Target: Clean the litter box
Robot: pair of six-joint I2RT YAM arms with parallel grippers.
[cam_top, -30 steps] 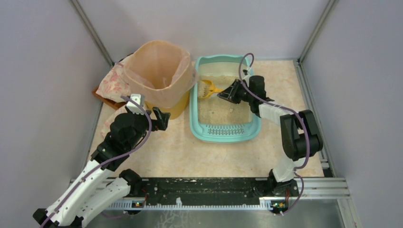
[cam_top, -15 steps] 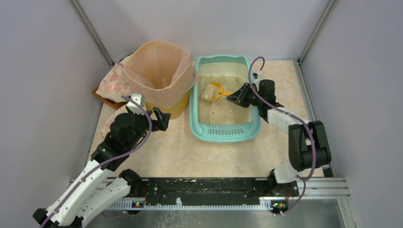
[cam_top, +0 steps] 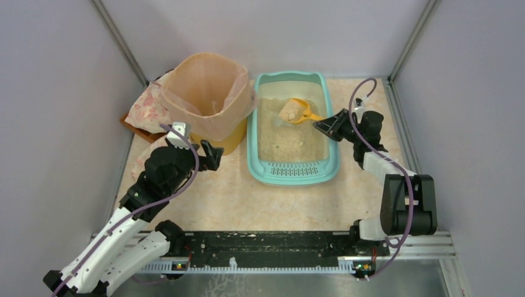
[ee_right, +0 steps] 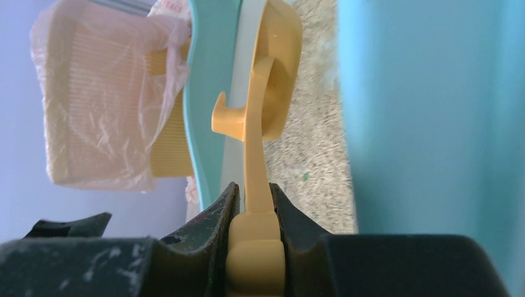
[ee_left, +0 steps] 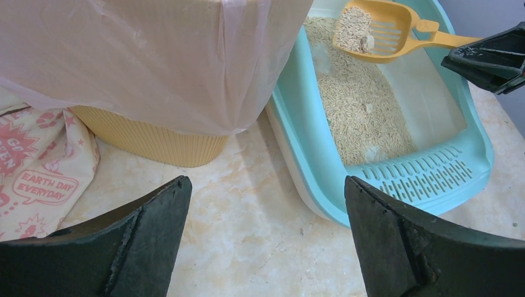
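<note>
Right gripper (cam_top: 326, 125) clamps the scoop (cam_top: 296, 110) by its handle, level so its load stays put, over the mid-table litter box's (cam_top: 291, 174) 12 o'clock end; left gripper (cam_top: 213, 156) hangs open beside the bin (cam_top: 207, 99), at the box's 9 o'clock.

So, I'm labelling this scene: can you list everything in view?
litter box: one, teal, back centre of the table
litter: beige, inside the litter box
scoop: one, yellow, holding litter, over the litter box's far end
bin: one, yellow with peach liner, left of the litter box
printed bag: one, pink and white, left of the bin
table: one, beige marbled
left gripper: one, black, open, beside the bin
right gripper: one, black, shut on the scoop's handle
</note>
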